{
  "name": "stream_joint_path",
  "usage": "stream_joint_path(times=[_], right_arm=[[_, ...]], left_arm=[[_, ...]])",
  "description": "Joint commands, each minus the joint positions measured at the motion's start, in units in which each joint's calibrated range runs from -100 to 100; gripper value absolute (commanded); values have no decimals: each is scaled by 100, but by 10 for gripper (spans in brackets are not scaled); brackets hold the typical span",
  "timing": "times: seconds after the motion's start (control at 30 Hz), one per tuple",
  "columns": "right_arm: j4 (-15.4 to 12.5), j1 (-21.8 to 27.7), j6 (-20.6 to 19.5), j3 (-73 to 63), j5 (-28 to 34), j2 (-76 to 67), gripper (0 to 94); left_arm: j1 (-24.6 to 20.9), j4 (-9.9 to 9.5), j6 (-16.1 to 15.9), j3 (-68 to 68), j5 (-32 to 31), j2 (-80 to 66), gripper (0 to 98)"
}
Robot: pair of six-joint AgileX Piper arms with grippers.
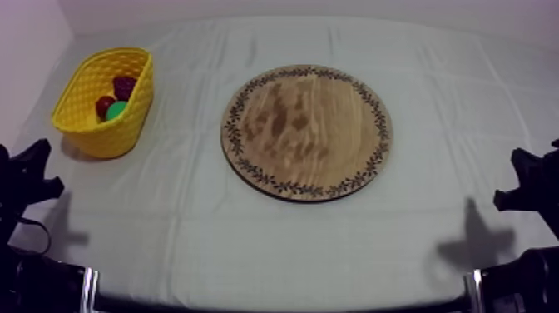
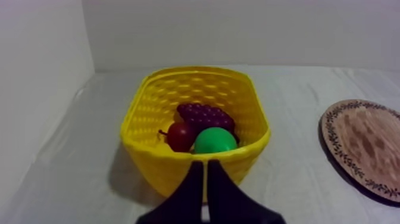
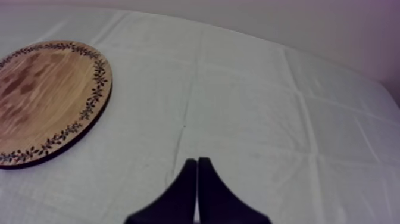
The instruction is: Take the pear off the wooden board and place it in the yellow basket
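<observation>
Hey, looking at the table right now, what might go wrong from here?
The pear already lies in the yellow basket, and the wooden board is bare, so another pick there would likely close on nothing. The left gripper, shut, points at the basket's near wall; a forward move might shove the basket.

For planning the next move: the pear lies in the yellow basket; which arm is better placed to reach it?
Left. The yellow basket stands at its side, just before its shut jaws; the right arm faces cloth beside the wooden board.
</observation>
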Motion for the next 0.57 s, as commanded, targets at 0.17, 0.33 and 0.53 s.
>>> stream_joint_path(times=[0.17,0.33,0.53], right_arm=[[-9,1,-1,5,1,1,5],[-9,1,-1,5,1,1,5],[-9,1,-1,5,1,1,5]], left_arm=[[4,6,96,15,58,-3,0],[4,8,69,7,106,-3,0],[4,8,46,-8,171,-3,0]])
